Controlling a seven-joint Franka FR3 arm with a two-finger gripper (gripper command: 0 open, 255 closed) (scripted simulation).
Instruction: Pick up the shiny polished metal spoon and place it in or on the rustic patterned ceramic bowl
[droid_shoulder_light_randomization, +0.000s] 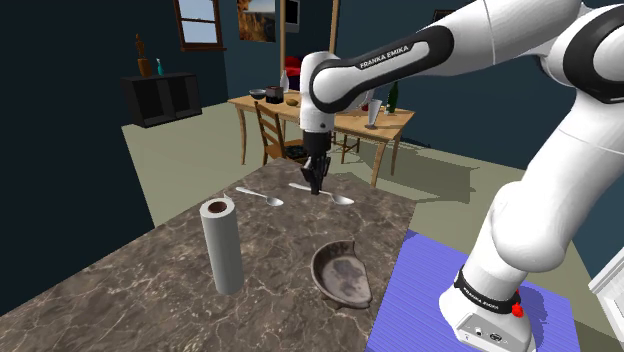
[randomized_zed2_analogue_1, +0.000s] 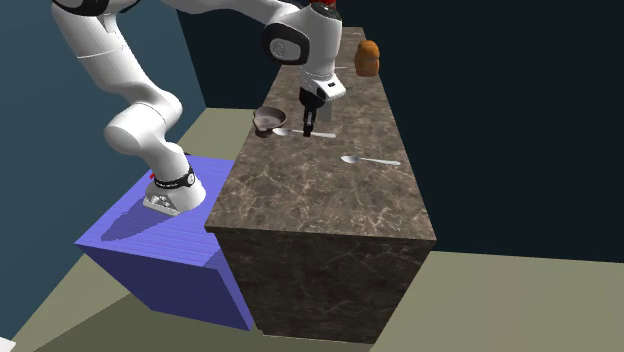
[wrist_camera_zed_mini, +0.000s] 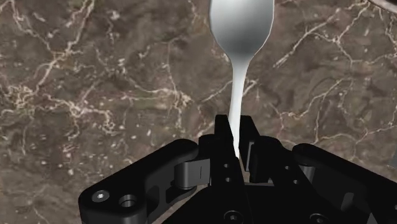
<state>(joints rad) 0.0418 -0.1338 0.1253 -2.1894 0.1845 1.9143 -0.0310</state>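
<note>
My jaws are clenched on the thin handle of the shiny spoon (wrist_camera_zed_mini: 242, 28), at the middle of the shoulder view, near the far edge of the dark veined table (droid_shoulder_light_randomization: 275, 240). The brownish bowl (droid_shoulder_light_randomization: 342, 273) sits well apart at that frame's lower centre. A second spoon (droid_shoulder_light_randomization: 262, 197) lies left of the jaws.

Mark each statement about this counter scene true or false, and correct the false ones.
1. The claw is shut on the handle of a spoon. True.
2. The second spoon lies in the bowl. False: it lies on the counter, apart from the bowl.
3. The roll lies on its side. False: it stands upright.
4. The bowl sits nearer the stand than the roll does. True.
</note>
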